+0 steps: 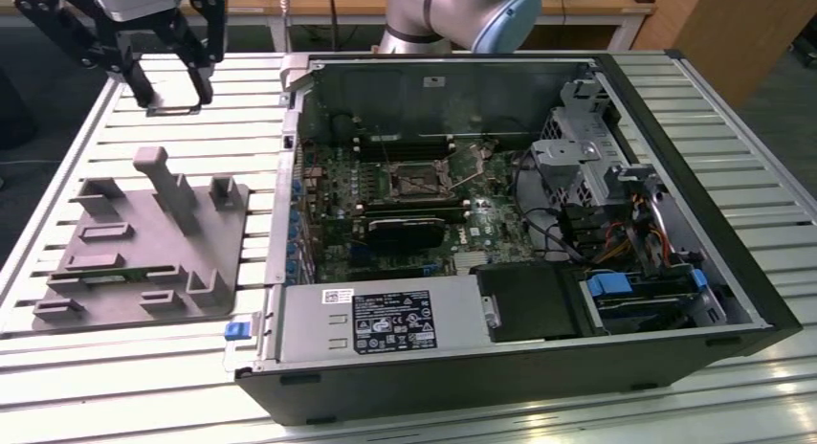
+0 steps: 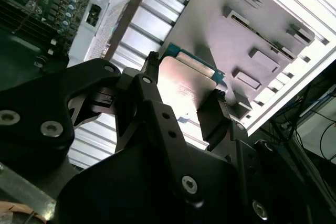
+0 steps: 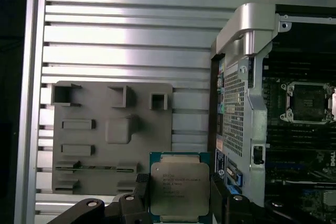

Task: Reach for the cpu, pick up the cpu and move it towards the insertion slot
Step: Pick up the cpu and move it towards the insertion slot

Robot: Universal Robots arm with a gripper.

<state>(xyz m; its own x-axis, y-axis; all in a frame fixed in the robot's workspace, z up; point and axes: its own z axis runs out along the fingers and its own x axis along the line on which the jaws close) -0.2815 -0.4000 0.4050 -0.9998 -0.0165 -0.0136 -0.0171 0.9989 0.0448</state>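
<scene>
My gripper (image 1: 174, 99) hangs above the slatted table at the exterior view's far left, behind the grey fixture block. It is shut on the cpu (image 1: 176, 109), which shows there as a thin flat plate between the fingertips. In the first wrist view the cpu (image 3: 180, 187) is a silver square on a green rim, clamped by the black fingers (image 3: 218, 186) on two opposite sides. The second wrist view shows the cpu's (image 2: 185, 80) shiny face between the same fingers. The insertion slot (image 1: 418, 181) (image 3: 310, 102) lies inside the open computer case, a dark square in a metal frame.
The grey fixture block (image 1: 141, 243) (image 3: 113, 140) with upright posts lies on the table under and ahead of the gripper. The open computer case (image 1: 715, 205) has raised walls, a power supply (image 1: 383, 321), drive cages and cables. A black card (image 1: 406, 232) sits near the socket.
</scene>
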